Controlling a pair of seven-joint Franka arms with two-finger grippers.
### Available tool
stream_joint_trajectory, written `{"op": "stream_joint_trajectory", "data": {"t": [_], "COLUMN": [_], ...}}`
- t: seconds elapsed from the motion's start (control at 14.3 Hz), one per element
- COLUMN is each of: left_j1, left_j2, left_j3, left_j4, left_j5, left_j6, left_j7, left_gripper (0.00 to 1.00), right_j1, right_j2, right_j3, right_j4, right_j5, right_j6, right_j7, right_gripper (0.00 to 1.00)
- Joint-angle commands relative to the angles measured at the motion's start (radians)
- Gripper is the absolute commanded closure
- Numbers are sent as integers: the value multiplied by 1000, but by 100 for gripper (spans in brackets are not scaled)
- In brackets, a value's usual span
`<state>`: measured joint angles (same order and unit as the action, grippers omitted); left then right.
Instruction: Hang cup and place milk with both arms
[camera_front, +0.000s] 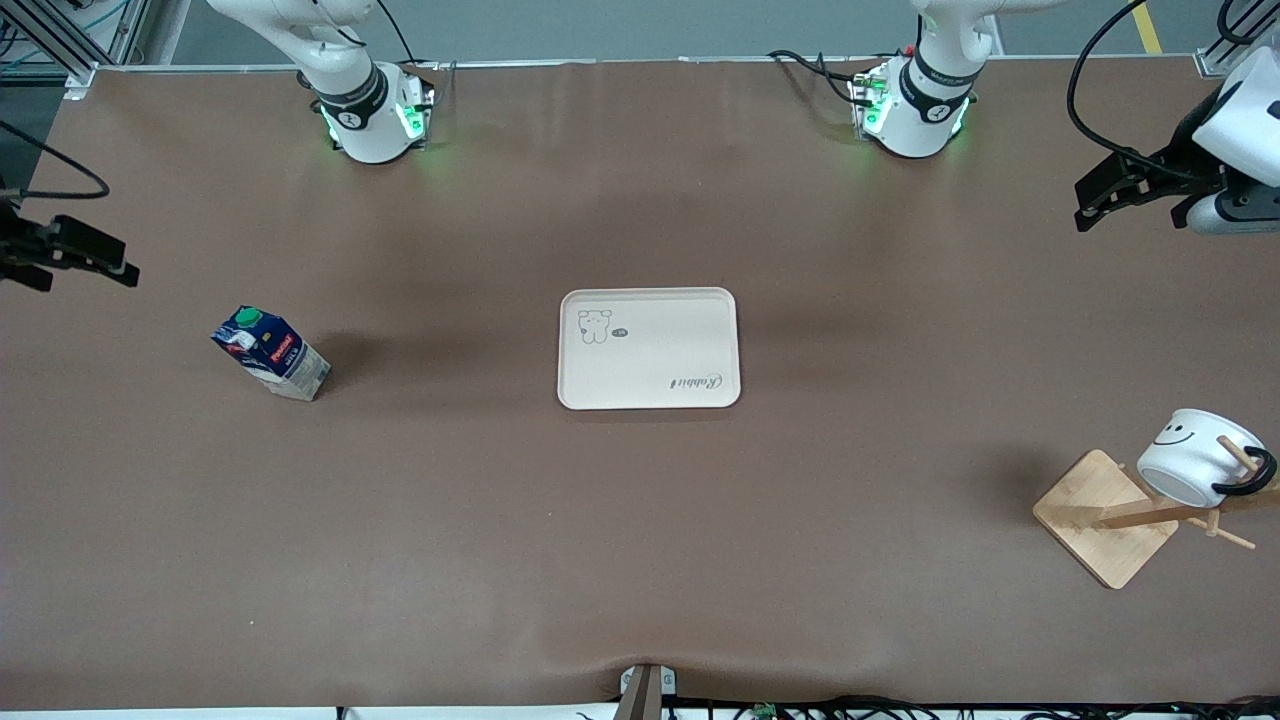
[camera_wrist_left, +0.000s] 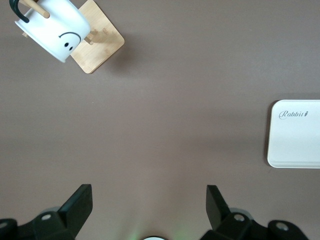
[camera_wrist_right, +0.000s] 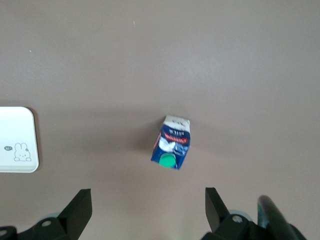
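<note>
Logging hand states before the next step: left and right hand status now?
Left hand: open, empty, up over bare table near the rack where the cup hangs.
Right hand: open, empty, over the table near the milk.

Brown table (camera_front: 640, 560): milk (camera_front: 272, 354), tray (camera_front: 648, 348), wooden rack (camera_front: 1105, 517).

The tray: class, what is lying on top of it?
Nothing lies on the tray; only its printed rabbit drawing and lettering show. The milk carton stands on the table toward the right arm's end. What is under the tray is hidden.
</note>
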<state>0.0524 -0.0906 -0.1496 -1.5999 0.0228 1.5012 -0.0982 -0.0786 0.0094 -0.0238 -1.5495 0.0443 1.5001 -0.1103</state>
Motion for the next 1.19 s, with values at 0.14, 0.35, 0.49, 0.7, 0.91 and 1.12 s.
{"op": "stream_joint_trajectory", "data": {"t": [0.14, 0.35, 0.49, 0.7, 0.91, 1.12], "left_j1": [3, 4, 3, 4, 4, 13], "left_j2": [8, 9, 8, 8, 9, 9], "left_j3": [11, 12, 12, 13, 13, 12], "left_j4": [28, 44, 44, 43, 43, 43], "left_j5": [0, 0, 0, 8, 8, 3], "left_j6": [5, -2, -15, -22, -22, -24], "left_j7": [18, 17, 15, 15, 17, 17], "left_gripper": [0, 0, 0, 0, 0, 0], "right_j1": [43, 40, 48, 43, 40, 40], "right_j2": [-77, -91, -86, -88, -89, -97], "right_j3": [-59, -57, -45, 1, -2, -4], "right_j4": [-92, -95, -92, -86, -86, -83], "right_j5": [13, 2, -55, -99, -90, -86], "right_j6": [-4, -9, 0, 6, 14, 3], "right_j7": [-12, -15, -14, 0, 4, 5], "right_gripper": [0, 0, 0, 0, 0, 0]}}
